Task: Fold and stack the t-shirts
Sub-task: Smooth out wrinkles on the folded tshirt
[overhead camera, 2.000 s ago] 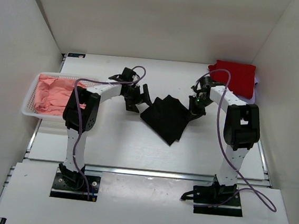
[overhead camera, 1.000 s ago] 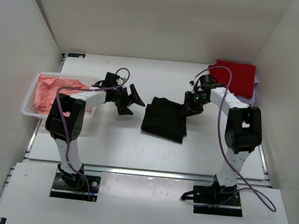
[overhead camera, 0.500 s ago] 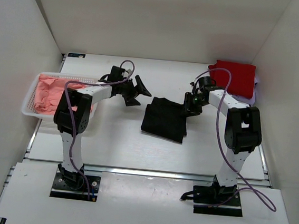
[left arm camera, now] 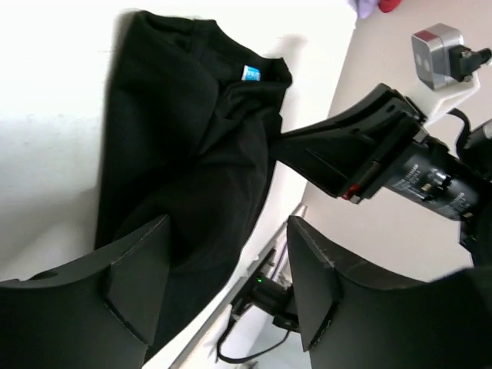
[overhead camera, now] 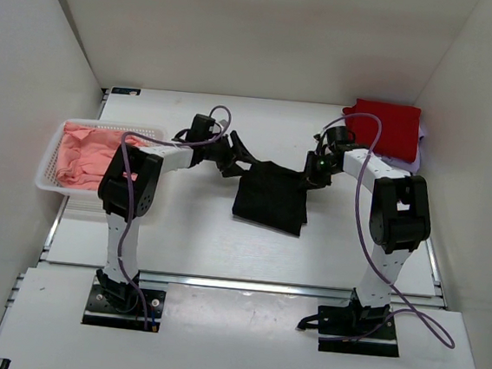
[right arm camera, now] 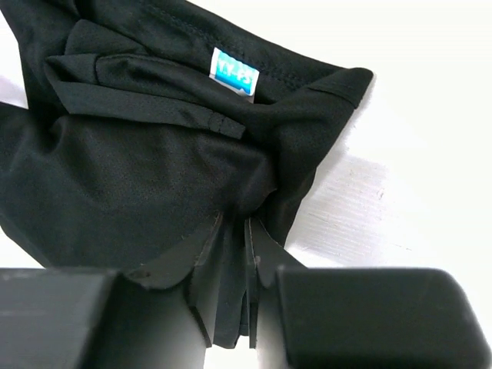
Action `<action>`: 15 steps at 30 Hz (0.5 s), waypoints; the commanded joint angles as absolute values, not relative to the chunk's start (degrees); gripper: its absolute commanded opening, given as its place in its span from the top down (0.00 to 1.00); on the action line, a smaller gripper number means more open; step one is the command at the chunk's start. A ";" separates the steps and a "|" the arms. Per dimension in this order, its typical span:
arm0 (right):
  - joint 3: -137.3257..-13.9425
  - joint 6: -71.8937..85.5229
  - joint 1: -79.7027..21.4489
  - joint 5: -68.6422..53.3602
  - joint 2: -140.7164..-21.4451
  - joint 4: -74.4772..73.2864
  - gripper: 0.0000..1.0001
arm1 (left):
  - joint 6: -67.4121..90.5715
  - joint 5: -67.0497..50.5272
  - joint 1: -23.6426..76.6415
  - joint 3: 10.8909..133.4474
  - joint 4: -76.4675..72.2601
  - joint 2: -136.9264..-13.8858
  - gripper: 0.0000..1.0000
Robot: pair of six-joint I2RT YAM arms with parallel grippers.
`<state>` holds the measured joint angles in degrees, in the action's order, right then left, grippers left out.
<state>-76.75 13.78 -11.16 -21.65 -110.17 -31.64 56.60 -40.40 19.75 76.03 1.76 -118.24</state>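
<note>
**Black t-shirt (overhead camera: 269, 200) mid-table, gripped on one side only**

It lies roughly folded. The right gripper (right arm camera: 234, 254) is clamped on bunched cloth near the collar label (right arm camera: 232, 71), and the left gripper (overhead camera: 238, 156) is spread wide at the opposite edge, holding nothing (a one-sided pull would likely skew or undo the folds).

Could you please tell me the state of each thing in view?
black t-shirt: folded, lying on the table, one edge pinched.
red t-shirt: folded, at the far right corner.
pink t-shirts: crumpled in the basket.
left gripper: open, at the black t-shirt's edge.
right gripper: shut on the black t-shirt's edge.
</note>
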 commanded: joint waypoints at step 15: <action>-76.90 14.07 -10.63 -23.38 -109.07 -29.18 0.89 | 61.78 -42.35 19.69 68.66 -6.58 -115.13 0.15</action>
<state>-76.75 14.02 -10.94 -22.52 -110.17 -30.72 60.25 -41.19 19.53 70.91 -3.18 -118.19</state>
